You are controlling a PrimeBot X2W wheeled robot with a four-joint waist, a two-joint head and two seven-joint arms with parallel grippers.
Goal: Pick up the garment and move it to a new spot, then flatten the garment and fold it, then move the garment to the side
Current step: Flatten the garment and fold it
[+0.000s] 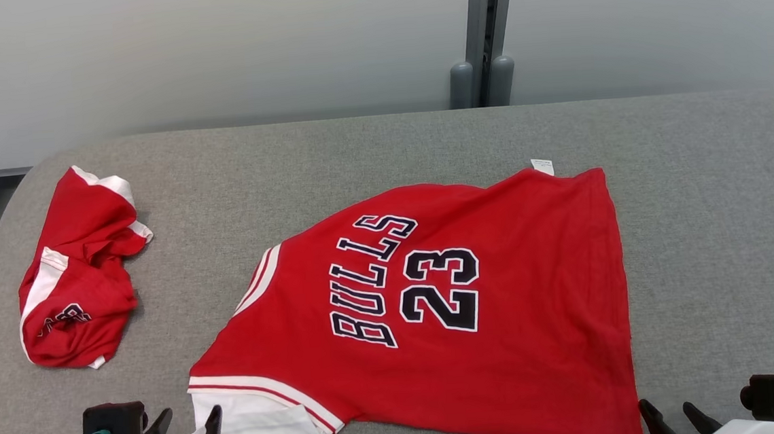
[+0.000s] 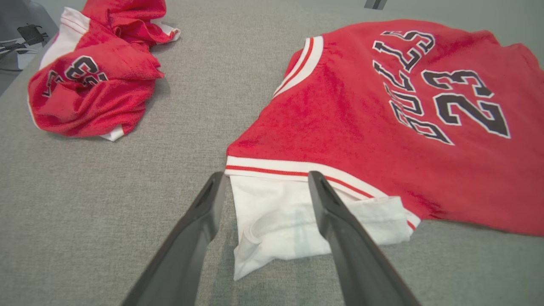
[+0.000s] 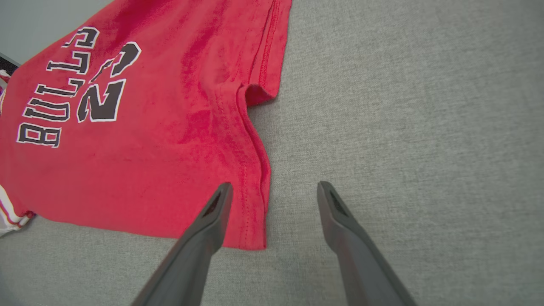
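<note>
Our left fingers [image 2: 187, 242] stood apart astride the white sleeve [image 2: 280, 221] of the garment [image 1: 505, 345]; our right fingers [image 3: 199, 242], also apart, straddled its hem corner [image 3: 255, 238]. We feared a shallow pinch would catch one layer and bunch the flat cloth. A crumpled second jersey [image 1: 74, 279] lay well beyond the left fingers, hindering nothing.

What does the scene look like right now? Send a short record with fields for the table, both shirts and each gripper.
table: grey, fabric-covered
spread shirt: red, flat mid-table, print up, not yet folded
crumpled shirt: red, bunched at far left, apart from the spread one
left gripper: open, at the spread shirt's white sleeve
right gripper: open, at the near right hem corner, one finger over cloth
held: nothing
</note>
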